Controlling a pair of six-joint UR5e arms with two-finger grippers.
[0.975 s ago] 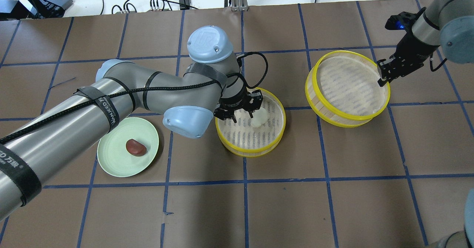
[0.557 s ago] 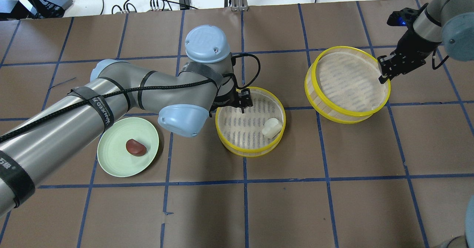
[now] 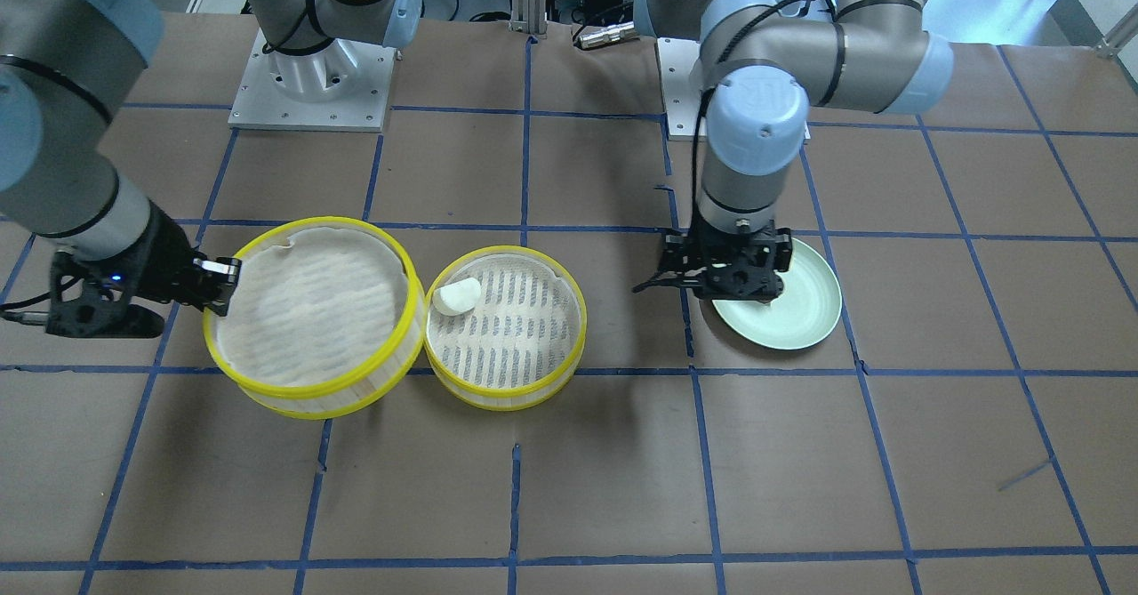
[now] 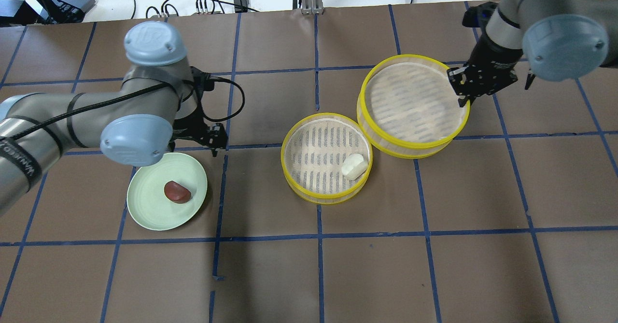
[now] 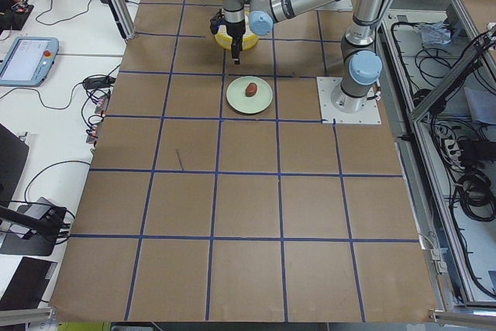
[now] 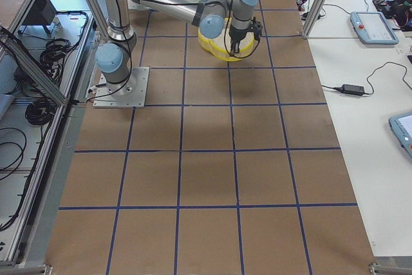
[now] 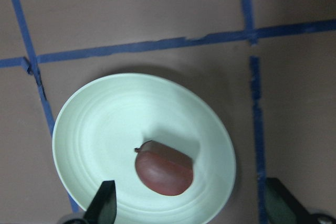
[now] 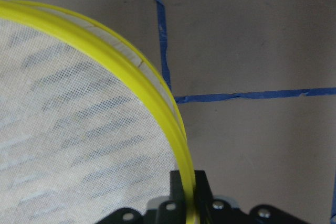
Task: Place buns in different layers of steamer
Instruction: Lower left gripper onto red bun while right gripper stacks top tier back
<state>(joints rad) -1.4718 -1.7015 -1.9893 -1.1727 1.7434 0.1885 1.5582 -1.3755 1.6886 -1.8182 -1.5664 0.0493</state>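
The white bun [image 4: 353, 165] lies in the smaller steamer tray [image 4: 327, 197] at mid-table; it also shows in the front view [image 3: 456, 296]. The reddish-brown bun [image 4: 177, 191] lies on the pale green plate [image 4: 145, 212]. My left gripper [image 4: 212, 142] hovers open and empty over the plate; in the left wrist view [image 7: 191, 211] the brown bun [image 7: 164, 167] sits just ahead of its spread fingers. My right gripper [image 4: 463, 98] is shut on the yellow rim of the larger steamer tray [image 4: 413, 145] and holds it tilted, in the air, clear of the smaller tray.
The table is brown with a grid of blue tape lines. Cables and boxes lie along the far edge [image 4: 212, 2]. In the front view the left arm's wrist hides the brown bun on the plate [image 3: 809, 310].
My left gripper let go of the white bun in the smaller tray and swung left to above the plate. My right gripper carried the larger tray left, toward the smaller one.
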